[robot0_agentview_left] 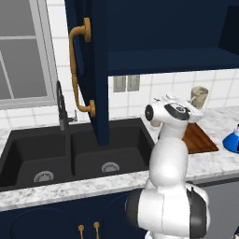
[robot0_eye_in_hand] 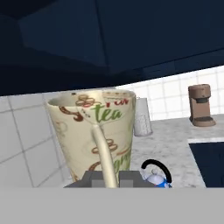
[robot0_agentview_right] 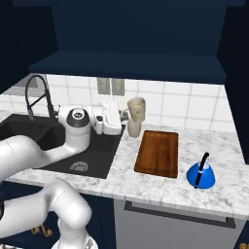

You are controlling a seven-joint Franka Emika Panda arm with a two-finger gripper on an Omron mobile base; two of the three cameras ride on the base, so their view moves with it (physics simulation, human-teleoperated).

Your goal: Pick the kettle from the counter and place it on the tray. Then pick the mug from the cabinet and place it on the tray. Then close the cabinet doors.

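My gripper [robot0_eye_in_hand: 106, 178] is shut on the loop handle of the cream mug [robot0_eye_in_hand: 94, 135], which has brown and green print. The mug [robot0_agentview_right: 136, 109] hangs upright in the air below the open navy cabinet [robot0_agentview_right: 131, 65], just left of the tray's far end, with the gripper [robot0_agentview_right: 124, 115] at its left side. The reddish-brown tray [robot0_agentview_right: 157, 152] lies bare on the speckled counter [robot0_agentview_right: 160, 187]. Right of the tray, the blue kettle [robot0_agentview_right: 201, 174] stands on the counter. One cabinet door [robot0_agentview_left: 88, 70] stands open over the sink.
A black double sink [robot0_agentview_left: 74, 154] with a tall faucet [robot0_agentview_left: 62, 109] lies left of the tray. A grey glass [robot0_eye_in_hand: 142, 117] stands on the counter near the wall behind the mug. A brown coffee machine [robot0_eye_in_hand: 200, 105] sits farther along the counter.
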